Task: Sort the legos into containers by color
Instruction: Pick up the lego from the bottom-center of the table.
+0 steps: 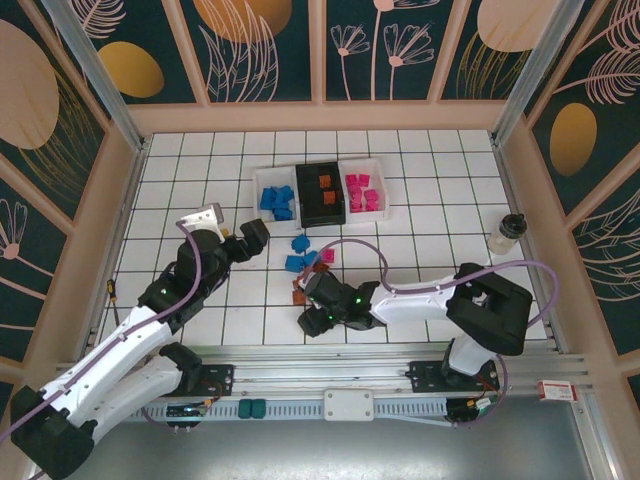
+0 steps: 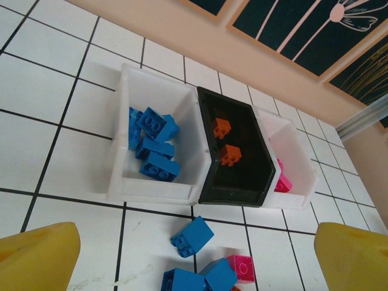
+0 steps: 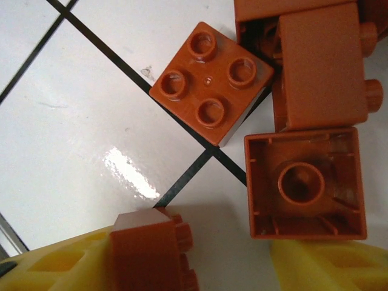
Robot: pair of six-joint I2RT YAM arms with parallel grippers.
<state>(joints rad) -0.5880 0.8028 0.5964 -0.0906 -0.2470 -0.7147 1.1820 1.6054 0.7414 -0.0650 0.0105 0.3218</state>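
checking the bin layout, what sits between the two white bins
A black bin holding two orange bricks. It touches both white ones, as the left wrist and top views show.

Right end effector (image 3: 233, 270) is sitting low over the white tiled bench (image 3: 73, 139), yellow fingers (image 3: 54, 273) standing apart. An orange-brown brick (image 3: 151, 251) is leaning on the lower-left finger. Just ahead, a studs-up brick (image 3: 210, 83), an upside-down brick (image 3: 305, 183) and a sideways brick (image 3: 321, 66) are lying close together.

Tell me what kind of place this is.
Probably a robot test cell: a white tiled tabletop, patterned wall panels boxing it in, and a metal mounting rail along the near edge.
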